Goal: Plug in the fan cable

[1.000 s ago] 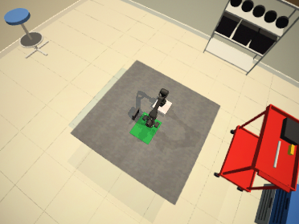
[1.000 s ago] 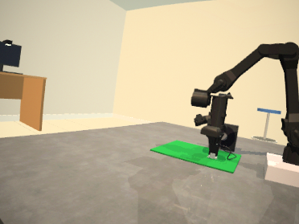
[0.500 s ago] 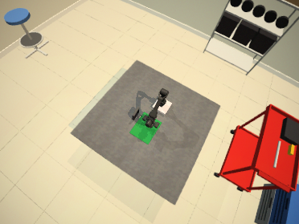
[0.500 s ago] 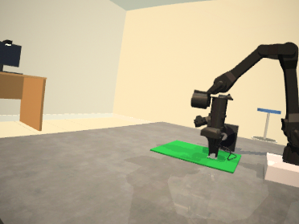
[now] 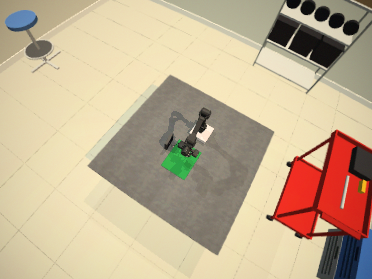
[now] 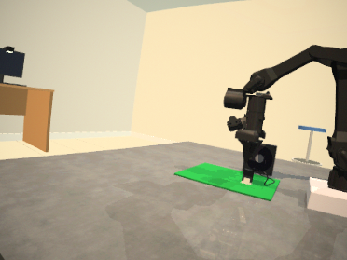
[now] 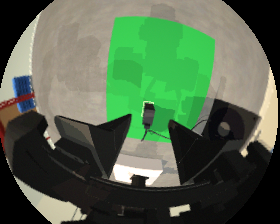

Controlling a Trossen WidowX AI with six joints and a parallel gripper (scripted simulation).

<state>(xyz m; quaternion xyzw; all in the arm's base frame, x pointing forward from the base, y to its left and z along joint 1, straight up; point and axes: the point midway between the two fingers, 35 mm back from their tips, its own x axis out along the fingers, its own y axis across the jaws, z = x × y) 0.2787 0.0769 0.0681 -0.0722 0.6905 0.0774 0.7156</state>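
Note:
The green board (image 5: 176,169) (image 6: 196,171) (image 7: 131,30) lies flat on the grey mat. The small black plug (image 7: 148,115) stands at the pale header (image 7: 148,102) (image 6: 246,181) near one end of the board. Whether it is fully down cannot be told. A thin dark cable (image 7: 159,134) (image 6: 271,181) runs from the plug to the black fan (image 7: 225,127) (image 6: 261,159) (image 5: 169,141), which stands upright beside the board. My gripper (image 7: 150,120) (image 6: 247,174) is open, pointing down over the header end of the board. Its fingers stand apart on both sides of the plug, with gaps between.
The arm's white base (image 5: 206,133) (image 6: 328,201) (image 7: 137,172) stands on the grey mat (image 5: 135,131) near the board's header end. The fan is close to one finger's side. A red cart (image 5: 300,196), a shelf rack (image 5: 285,73) and a blue stool (image 5: 21,20) stand off the mat.

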